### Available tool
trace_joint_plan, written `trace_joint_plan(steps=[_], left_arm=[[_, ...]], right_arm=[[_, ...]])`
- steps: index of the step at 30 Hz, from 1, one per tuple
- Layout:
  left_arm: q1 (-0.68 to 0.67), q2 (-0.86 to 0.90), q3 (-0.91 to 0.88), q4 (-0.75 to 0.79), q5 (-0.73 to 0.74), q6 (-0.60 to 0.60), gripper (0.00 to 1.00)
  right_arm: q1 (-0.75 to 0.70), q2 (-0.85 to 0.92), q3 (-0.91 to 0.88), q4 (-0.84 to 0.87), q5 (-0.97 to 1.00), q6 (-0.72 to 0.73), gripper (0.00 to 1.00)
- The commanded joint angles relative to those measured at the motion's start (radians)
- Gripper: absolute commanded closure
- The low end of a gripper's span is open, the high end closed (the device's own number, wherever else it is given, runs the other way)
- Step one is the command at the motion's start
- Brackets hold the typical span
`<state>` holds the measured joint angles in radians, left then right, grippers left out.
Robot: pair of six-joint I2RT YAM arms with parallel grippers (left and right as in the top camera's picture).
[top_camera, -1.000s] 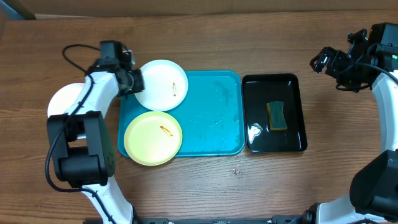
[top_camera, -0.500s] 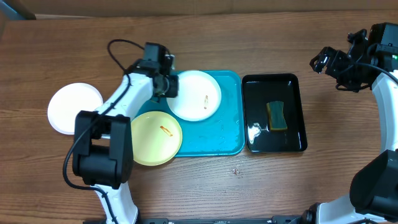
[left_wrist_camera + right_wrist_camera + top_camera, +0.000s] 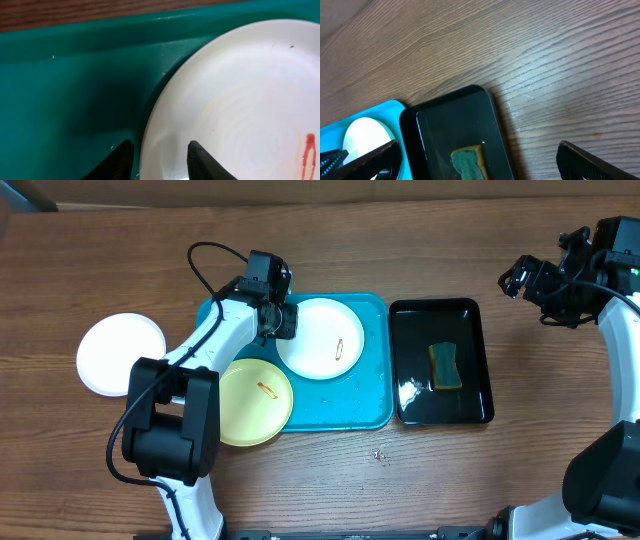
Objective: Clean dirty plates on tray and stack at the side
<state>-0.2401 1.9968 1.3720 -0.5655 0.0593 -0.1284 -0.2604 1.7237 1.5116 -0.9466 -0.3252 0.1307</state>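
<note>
A white plate (image 3: 320, 338) with an orange smear lies on the back of the turquoise tray (image 3: 360, 395). My left gripper (image 3: 283, 322) is at its left rim. In the left wrist view the gripper (image 3: 161, 159) straddles the rim of this plate (image 3: 240, 100), one finger over the tray (image 3: 75, 90), the other on the plate. A pale yellow-green plate (image 3: 250, 402) with a smear sits on the tray's front left corner. A second white plate (image 3: 121, 354) rests on the table to the left. My right gripper (image 3: 515, 280) hangs open at the far right, empty.
A black tray (image 3: 420, 340) with a green and yellow sponge (image 3: 444, 366) stands right of the turquoise tray. The right wrist view shows this black tray (image 3: 450, 130) and sponge (image 3: 470, 162) to the left of my open gripper (image 3: 477, 145). Bare wood lies around.
My left gripper has carried the white plate rightward, from the tray's back left corner onto the tray's middle back. The right arm has not moved.
</note>
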Motion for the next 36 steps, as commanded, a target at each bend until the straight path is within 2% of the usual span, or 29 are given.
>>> trace_joint_plan(steps=[1, 2, 4, 5, 8, 12, 13, 14, 16, 18, 24, 26, 29, 30, 32, 36], left_arm=[[-0.005, -0.022, -0.012, -0.019, -0.017, -0.014, 0.65], [-0.008, -0.022, -0.013, -0.022, -0.017, -0.014, 0.67], [-0.014, -0.022, -0.014, -0.029, -0.017, -0.014, 0.82], [-0.017, -0.022, -0.014, -0.03, -0.017, -0.014, 0.84], [-0.023, -0.022, -0.014, -0.028, -0.014, -0.014, 0.78], [-0.023, -0.022, -0.015, -0.024, -0.016, -0.014, 0.79], [-0.023, -0.022, -0.016, -0.024, -0.016, -0.013, 0.79], [-0.023, -0.021, -0.016, -0.024, -0.016, -0.013, 0.79], [-0.023, -0.015, -0.019, -0.024, -0.016, -0.014, 0.79], [-0.023, 0.017, -0.023, -0.01, -0.015, -0.014, 0.78], [-0.021, 0.039, -0.022, -0.006, -0.014, -0.014, 0.78], [-0.021, 0.039, -0.021, -0.006, -0.006, -0.014, 0.83], [-0.021, 0.039, -0.021, -0.005, 0.005, -0.014, 0.85], [-0.021, 0.039, -0.021, -0.003, 0.005, -0.014, 0.84], [-0.021, 0.039, -0.021, 0.011, -0.009, -0.013, 0.72], [-0.02, 0.039, -0.021, 0.041, -0.018, -0.013, 0.69]], right_arm=[[-0.003, -0.008, 0.004, 0.002, 0.002, 0.0, 0.0], [-0.003, -0.008, 0.004, 0.002, 0.002, 0.0, 0.0], [-0.003, -0.008, 0.004, 0.002, 0.002, 0.0, 0.0], [-0.003, -0.008, 0.004, 0.003, -0.002, 0.002, 0.0], [-0.003, -0.008, 0.004, 0.0, -0.076, 0.015, 0.0], [-0.003, -0.009, 0.003, -0.116, -0.29, 0.071, 0.0], [0.001, -0.009, 0.0, -0.137, -0.309, 0.074, 0.02], [0.01, -0.009, -0.002, -0.161, -0.299, 0.071, 0.1], [0.051, -0.009, -0.016, -0.215, -0.223, 0.048, 0.19], [0.18, -0.009, -0.069, -0.241, -0.009, 0.056, 0.25], [0.36, -0.009, -0.178, -0.169, 0.349, 0.175, 0.27], [0.403, -0.008, -0.229, -0.11, 0.436, 0.2, 0.28], [0.431, -0.008, -0.304, -0.012, 0.46, 0.204, 0.33], [0.433, -0.008, -0.331, 0.026, 0.459, 0.204, 0.38], [0.433, -0.007, -0.383, 0.091, 0.46, 0.204, 0.42], [0.433, -0.007, -0.47, 0.175, 0.455, 0.208, 0.46]])
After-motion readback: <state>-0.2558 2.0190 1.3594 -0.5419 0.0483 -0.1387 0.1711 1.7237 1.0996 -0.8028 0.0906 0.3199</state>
